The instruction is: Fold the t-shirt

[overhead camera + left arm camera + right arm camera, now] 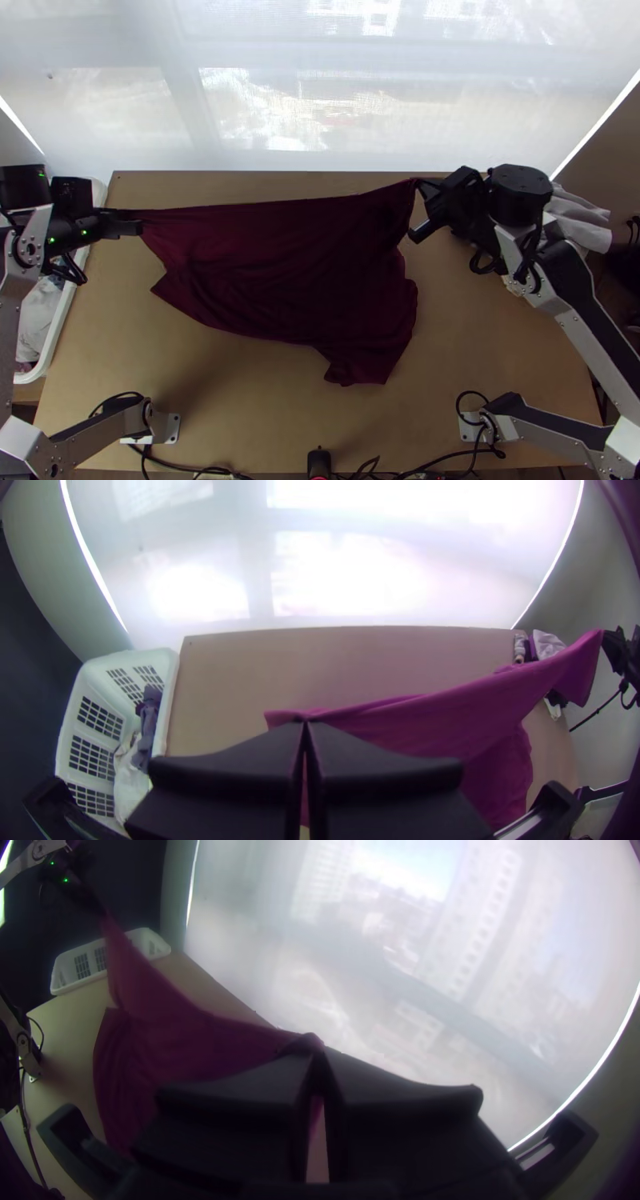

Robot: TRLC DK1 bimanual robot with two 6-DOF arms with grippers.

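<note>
Between the two grippers the dark red t-shirt (296, 264) hangs stretched, its upper edge nearly taut and its lower part draping over the table. My left gripper (132, 226) is at the far left, shut on one corner of the cloth. At the right, my right gripper (418, 210) holds the opposite upper corner. The left wrist view has the left gripper (305, 730) closed on the magenta-looking t-shirt (427, 727). In the right wrist view, the fingers of the right gripper (319, 1060) meet on a bunched bit of the t-shirt (180, 1040).
A white basket (120, 713) with clothes in it stands at the table's left edge. Pale cloths (580, 220) lie by the right edge. Bare tabletop (240, 400) shows in front of the shirt. Cables (192, 468) run along the near edge.
</note>
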